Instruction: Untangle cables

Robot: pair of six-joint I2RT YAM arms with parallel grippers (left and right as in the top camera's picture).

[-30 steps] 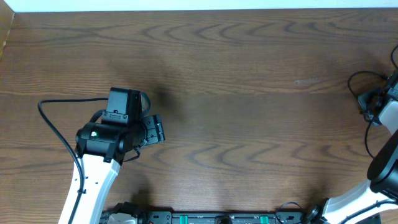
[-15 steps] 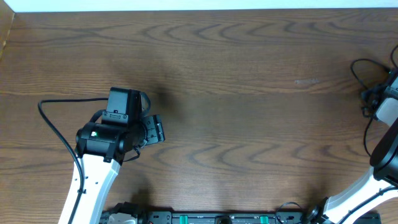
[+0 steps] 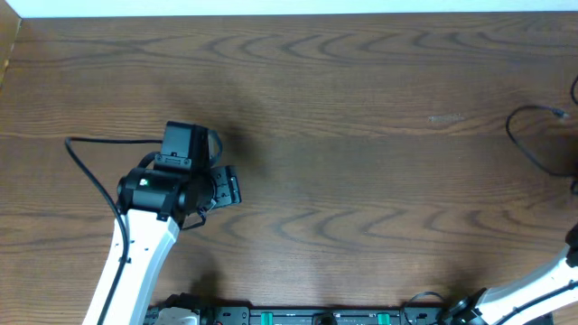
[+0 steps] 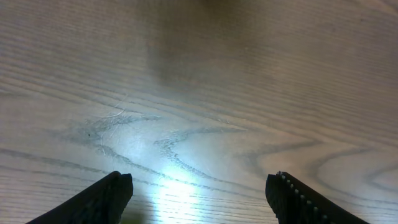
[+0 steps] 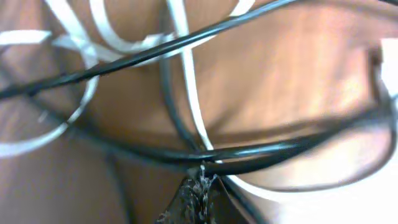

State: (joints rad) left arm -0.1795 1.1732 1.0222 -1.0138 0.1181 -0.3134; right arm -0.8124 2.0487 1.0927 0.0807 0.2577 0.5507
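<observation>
Scanning overhead: cables (image 3: pixel 509 128) lie at the worktop's (image 3: pixel 361 90) far right edge, with only a black loop showing. Left wrist: my left hand (image 4: pixel 199 186) is spread open over bare wood. Right wrist: blurry, but my right hand (image 5: pixel 194 194) looks pinched on a black strand where it crosses the white one. The cords are light, limp and slick, so I'd grip near a plug.

The overhead view looks straight down from high above the brown wood-grain counter (image 3: pixel 361 181) and takes in most of its top. The left wrist view sits low and close, facing down and ahead past the left claw (image 3: pixel 230 188). Both views show the bare wood beside that claw. The right wrist view is the nearest and is blurred, close against thin black and white cables (image 5: pixel 188 81). Whether the overhead shows these cannot be told.
</observation>
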